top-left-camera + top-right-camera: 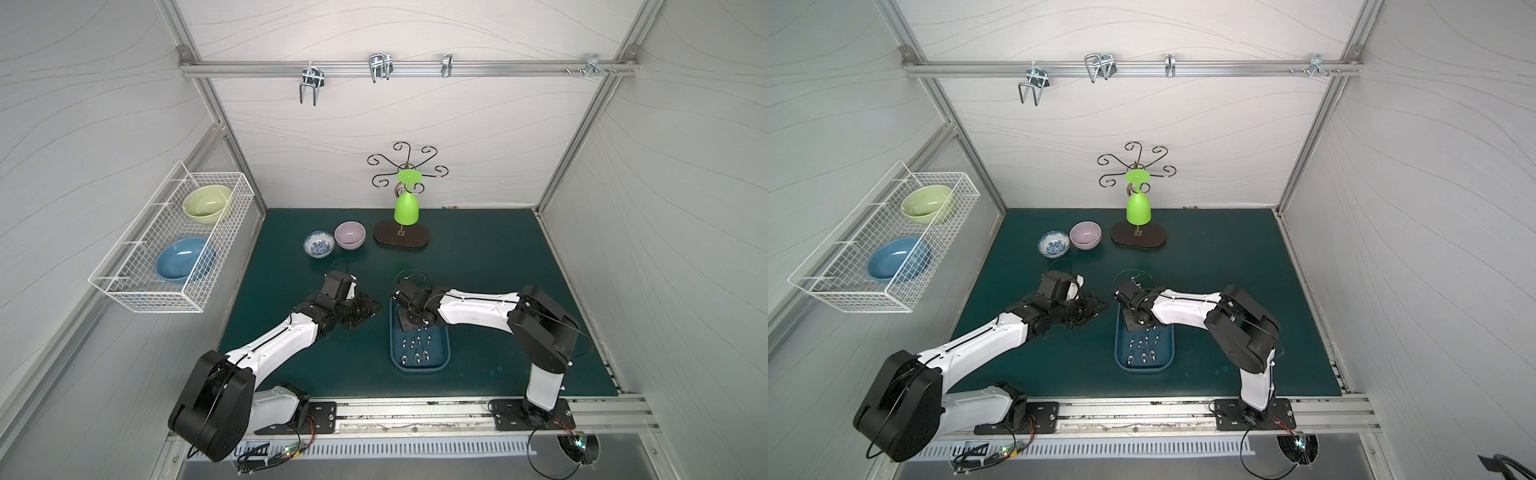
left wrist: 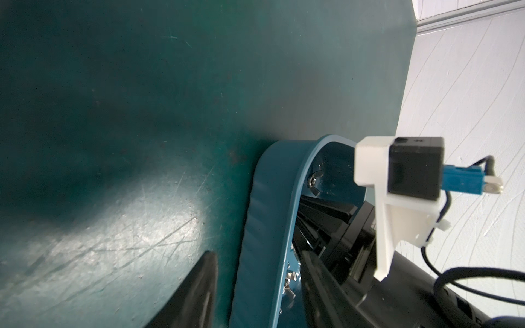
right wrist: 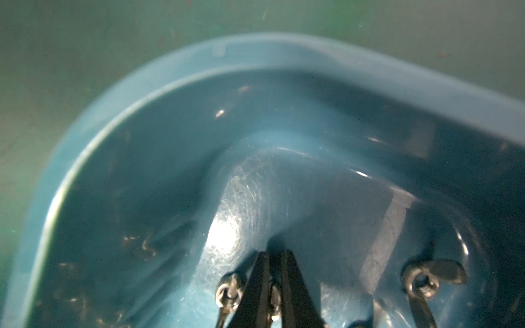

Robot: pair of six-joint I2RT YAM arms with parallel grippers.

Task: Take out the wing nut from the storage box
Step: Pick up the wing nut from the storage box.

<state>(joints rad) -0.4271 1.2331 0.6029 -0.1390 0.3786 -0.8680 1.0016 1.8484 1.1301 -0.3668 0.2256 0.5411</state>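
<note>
I see the right gripper (image 3: 275,254) down in the storage box (image 1: 448,351) at its far end, jaws clenched on a wing nut (image 3: 274,298). Other nuts (image 1: 415,345) lie loose on the box floor. Left gripper (image 1: 366,309) sits just beside the box, jaws apart, empty.

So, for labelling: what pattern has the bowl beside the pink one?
Blue-on-white floral; bowl clearest in a top view.

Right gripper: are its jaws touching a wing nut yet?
Touching. The right wrist view shows the right gripper with its jaws pinching a wing nut inside the storage box.
</note>
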